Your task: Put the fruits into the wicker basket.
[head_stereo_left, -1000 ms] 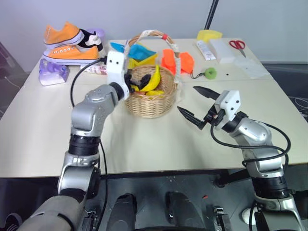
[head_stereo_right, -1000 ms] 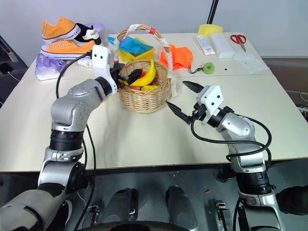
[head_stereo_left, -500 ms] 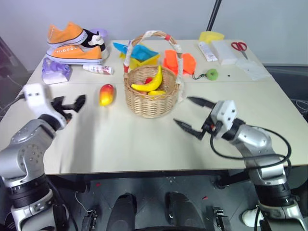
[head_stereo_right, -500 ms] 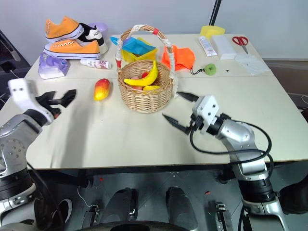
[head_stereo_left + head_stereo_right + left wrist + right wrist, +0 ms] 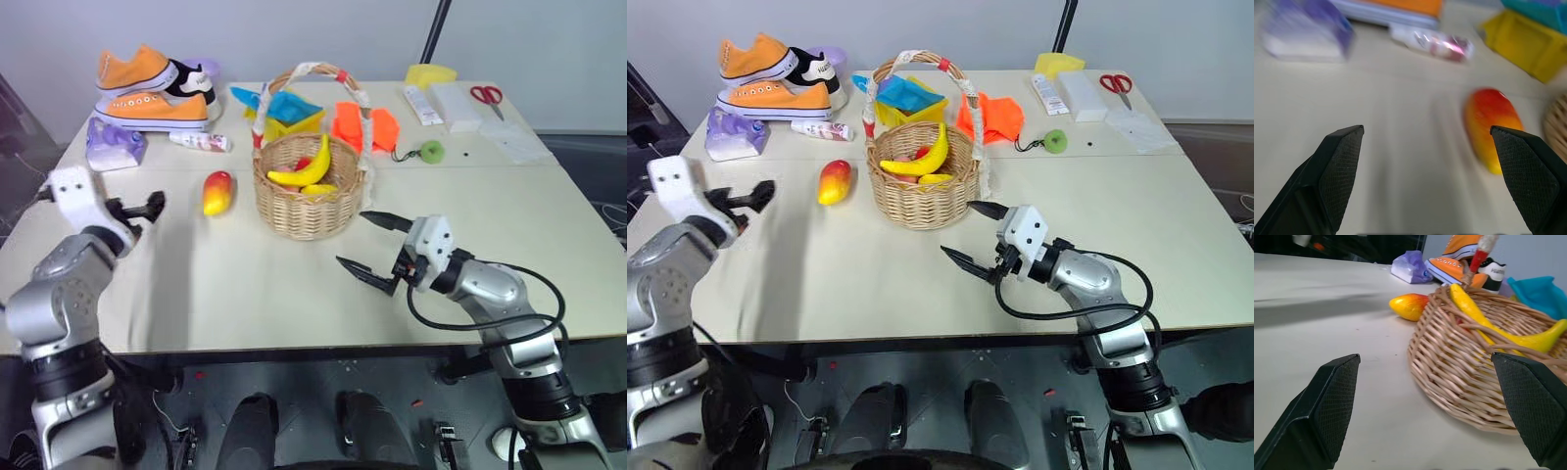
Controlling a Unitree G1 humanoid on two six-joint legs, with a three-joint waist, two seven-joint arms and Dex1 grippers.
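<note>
The yellow banana (image 5: 306,168) lies inside the round wicker basket (image 5: 309,208), under its taped handle. The red-and-yellow mango (image 5: 217,191) rests on the table just left of the basket, also seen as the mango (image 5: 1492,128) ahead in the left wrist view. My left gripper (image 5: 145,211) hovers open and empty near the table's left edge, pointing toward the mango, a hand's width short of it. My right gripper (image 5: 351,238) is open and empty in front of the basket's right side, aimed at the basket (image 5: 1459,377).
Behind the mango lie a small tube (image 5: 201,142), a purple pack (image 5: 113,145) and orange sneakers (image 5: 147,93). A yellow box with blue paper (image 5: 284,110), an orange cloth (image 5: 358,122), a green ball (image 5: 429,150) and scissors (image 5: 482,93) sit at the back.
My left arm has swung from the basket out to the left and down, leaving the banana inside and uncovering the mango. My right gripper has drifted slightly left and lower.
</note>
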